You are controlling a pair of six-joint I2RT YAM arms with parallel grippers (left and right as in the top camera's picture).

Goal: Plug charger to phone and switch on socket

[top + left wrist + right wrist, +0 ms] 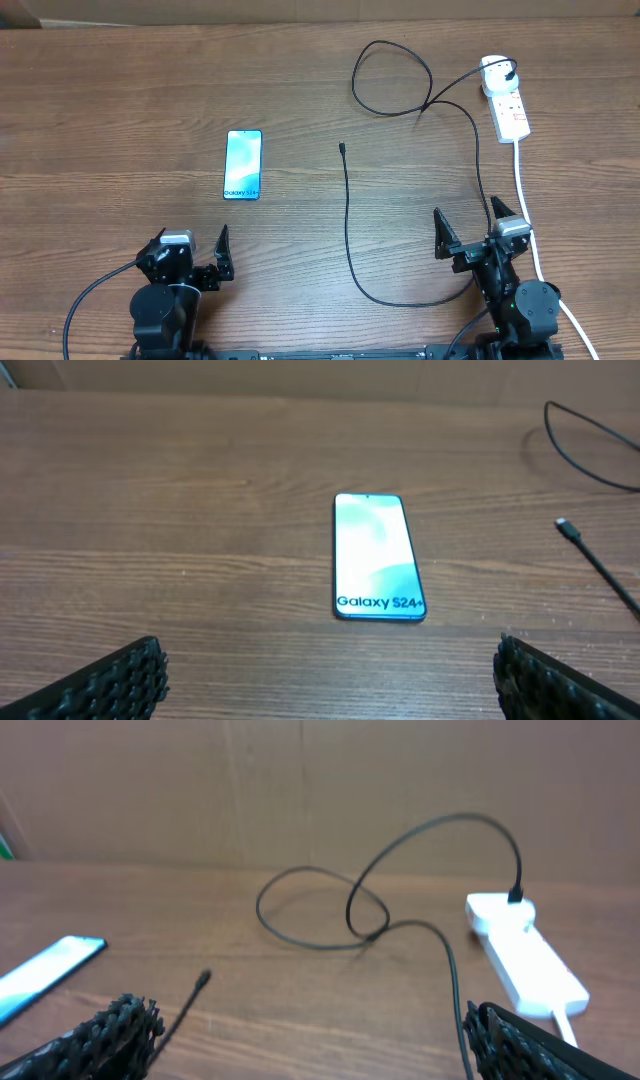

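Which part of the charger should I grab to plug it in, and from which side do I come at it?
Grip the charger just behind its connector tip, coming straight down with the right gripper, fingers closing across the cable. That stretch lies flat and straight, tip free, well apart from the phone.

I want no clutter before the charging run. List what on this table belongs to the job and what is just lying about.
For the job:
phone
charger, tip unplugged
socket, white adapter in its far end

Just lying about:
nothing loose; only the socket's thick white cord, trailing over the table
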